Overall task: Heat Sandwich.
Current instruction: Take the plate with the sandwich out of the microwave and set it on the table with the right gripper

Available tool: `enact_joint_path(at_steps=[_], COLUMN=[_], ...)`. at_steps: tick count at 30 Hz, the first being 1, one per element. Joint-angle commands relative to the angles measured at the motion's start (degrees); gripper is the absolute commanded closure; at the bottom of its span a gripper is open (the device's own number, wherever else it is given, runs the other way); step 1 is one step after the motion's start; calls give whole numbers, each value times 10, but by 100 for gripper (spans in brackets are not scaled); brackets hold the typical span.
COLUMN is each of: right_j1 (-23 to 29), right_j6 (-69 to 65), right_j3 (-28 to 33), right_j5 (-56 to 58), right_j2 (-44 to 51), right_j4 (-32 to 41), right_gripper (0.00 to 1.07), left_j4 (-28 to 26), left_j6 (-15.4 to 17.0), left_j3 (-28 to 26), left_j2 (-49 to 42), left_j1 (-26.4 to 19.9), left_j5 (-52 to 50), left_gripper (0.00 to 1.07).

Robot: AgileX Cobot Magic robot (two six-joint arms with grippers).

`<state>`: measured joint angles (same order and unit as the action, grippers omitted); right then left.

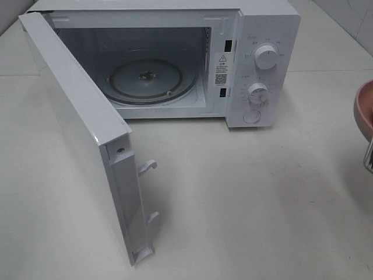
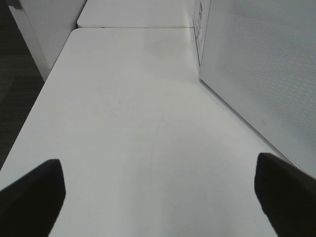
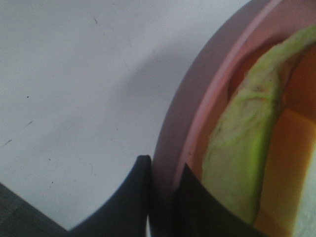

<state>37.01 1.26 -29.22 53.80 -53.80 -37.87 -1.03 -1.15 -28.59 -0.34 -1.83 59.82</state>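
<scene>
Carrying plate point(image 3: 197, 113) with sandwich point(image 3: 237, 148): right tool point(image 3: 160, 187) clamped on rim. Left tool point(image 2: 158, 197) apart, idle. Microwave point(image 1: 256, 64) door point(image 1: 76, 140) open; next, probably slide plate onto turntable point(image 1: 152, 81).

warning sticker point(image 1: 222, 66) on microwave point(image 1: 265, 58), print seemingly illegible

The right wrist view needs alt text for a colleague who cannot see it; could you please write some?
The right gripper is shut on the rim of a round pink plate, one finger outside and one inside. On the plate lies the sandwich, pale yellow-green with an orange layer beside it, above a white table.
</scene>
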Motion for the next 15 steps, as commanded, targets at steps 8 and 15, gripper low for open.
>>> enact_joint_path(at_steps=[8,15], right_j1=[-2,-2], right_j6=[-215,-336], right_j3=[-2,-2], right_j5=[21,23], right_j2=[-78,-144], right_j4=[-70,-88], right_gripper=[107,107], left_j4=[2,2], left_j6=[0,0], left_j3=[2,2], left_j2=[-14,-14], left_j1=[-3,-3], left_j5=[-5,-5], left_gripper=[9,9])
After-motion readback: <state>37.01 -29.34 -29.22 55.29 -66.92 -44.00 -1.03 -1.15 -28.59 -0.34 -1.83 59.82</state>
